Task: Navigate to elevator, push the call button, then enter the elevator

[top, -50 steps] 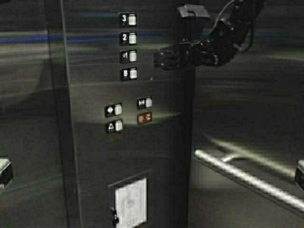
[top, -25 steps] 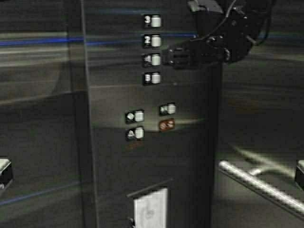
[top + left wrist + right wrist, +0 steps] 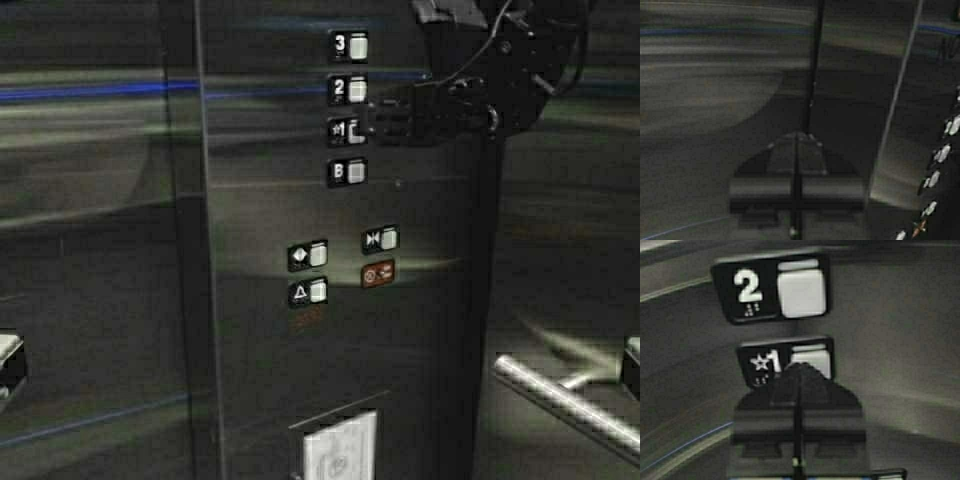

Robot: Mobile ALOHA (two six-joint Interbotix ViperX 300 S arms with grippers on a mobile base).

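Note:
I am inside the elevator cabin, facing its brushed-steel button panel (image 3: 260,200). Floor buttons 3 (image 3: 350,45), 2 (image 3: 349,89), star-1 (image 3: 345,131) and B (image 3: 347,172) run down it. My right gripper (image 3: 372,125) is shut and empty, raised with its tip at the star-1 button. In the right wrist view the gripper (image 3: 799,366) covers that button's (image 3: 812,360) lower corner, under button 2 (image 3: 801,292); I cannot tell whether they touch. My left gripper (image 3: 799,134) is shut and empty, held raised before the steel wall.
Below the floor buttons are a door-open button (image 3: 308,254), a door-close button (image 3: 380,239), an alarm button (image 3: 308,292) and a red button (image 3: 378,273). A framed notice (image 3: 340,450) is at the panel's foot. A pale handrail (image 3: 570,400) runs along the right wall.
The whole scene has shifted right in the high view, so the robot has moved. The right gripper has closed in from right of the panel onto the star-1 button.

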